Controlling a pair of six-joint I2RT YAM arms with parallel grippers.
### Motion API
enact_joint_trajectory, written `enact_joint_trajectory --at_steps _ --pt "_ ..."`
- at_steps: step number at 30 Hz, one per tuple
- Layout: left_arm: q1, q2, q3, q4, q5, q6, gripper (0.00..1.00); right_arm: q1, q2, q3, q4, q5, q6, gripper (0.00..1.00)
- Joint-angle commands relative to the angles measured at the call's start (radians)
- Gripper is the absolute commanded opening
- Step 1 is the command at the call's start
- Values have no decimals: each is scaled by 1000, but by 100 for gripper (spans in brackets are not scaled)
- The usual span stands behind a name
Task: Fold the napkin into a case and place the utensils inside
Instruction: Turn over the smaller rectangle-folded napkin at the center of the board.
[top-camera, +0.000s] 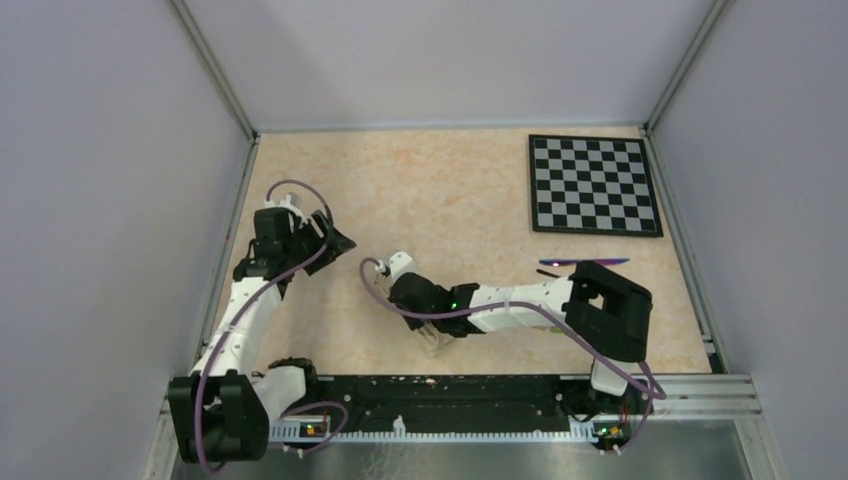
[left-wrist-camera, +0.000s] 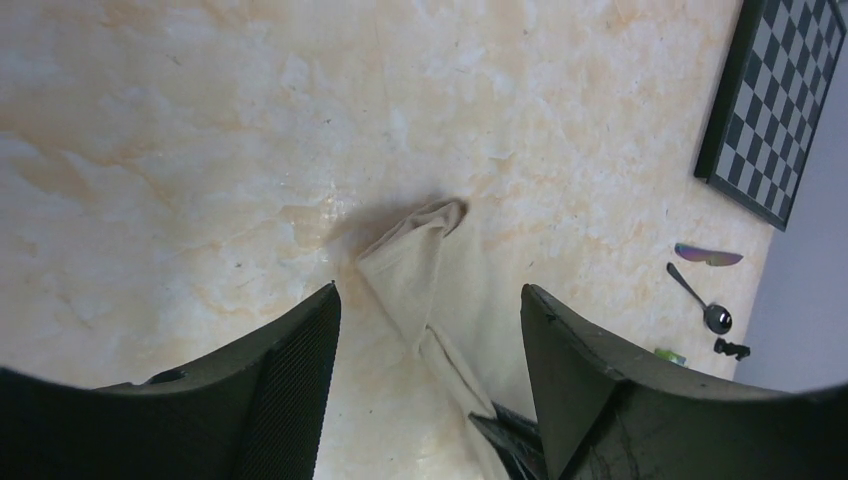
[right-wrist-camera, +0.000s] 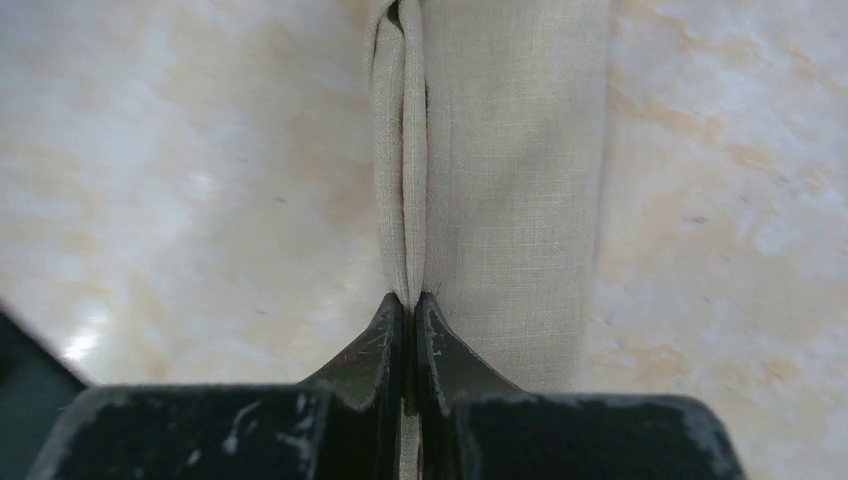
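- My right gripper (right-wrist-camera: 410, 300) is pinched tight on a raised fold of the napkin (right-wrist-camera: 500, 180); cloth sits between both tips.
- My left gripper (left-wrist-camera: 430, 290) is spread wide and holds nothing, hanging well above the table, off to the left of the cloth's far end.
- The napkin lies on the table (top-camera: 450, 190) toward the near edge, between my 2 arms. It is bunched into a long ridge, not flat, and no case is formed yet.
- The utensils: a spoon (left-wrist-camera: 700, 300) and a purple-blue piece (left-wrist-camera: 708, 255) lie off to the right near the chessboard (top-camera: 593, 185), well apart from the napkin. I see 2 for sure; any more I can't tell.
- Handling guess: the napkin is thin, limp and light. It'll sag, drag on the table and won't keep a crease alone.
- Best hold: a corner or hem, layers pinched together. A mid-cloth pinch only makes a tent.
- My left should likely take the free peak.
- The utensils look thin, hard, probably slick, lying flat; grip across the handle.
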Motion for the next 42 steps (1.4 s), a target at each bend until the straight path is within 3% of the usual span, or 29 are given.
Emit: enact_joint_trajectory --at_steps 1,9,14,21,28,33,37,42 --pt "7 -84 76 -86 -83 35 72 -77 -111 -50 275 -366 169 0" --pt "6 -159 161 -202 -91 62 72 -222 -15 -189 821 -822 597 0" --pt "6 -167 181 -236 -38 69 74 -304 121 -306 1223 -927 837 0" --pt "3 -170 212 -277 35 65 72 -449 261 -464 1550 -994 968 0" --pt "-33 -165 122 -194 124 -13 70 -577 255 -573 1508 -1046 868 0" --pt "-186 -165 45 -85 66 -92 69 -645 204 -626 1405 -1072 776 2" --pt "-336 -73 12 53 20 -141 70 -652 101 -614 1169 -1057 652 20" --pt "-392 110 44 194 80 -145 68 -652 -121 -523 604 -913 366 42"
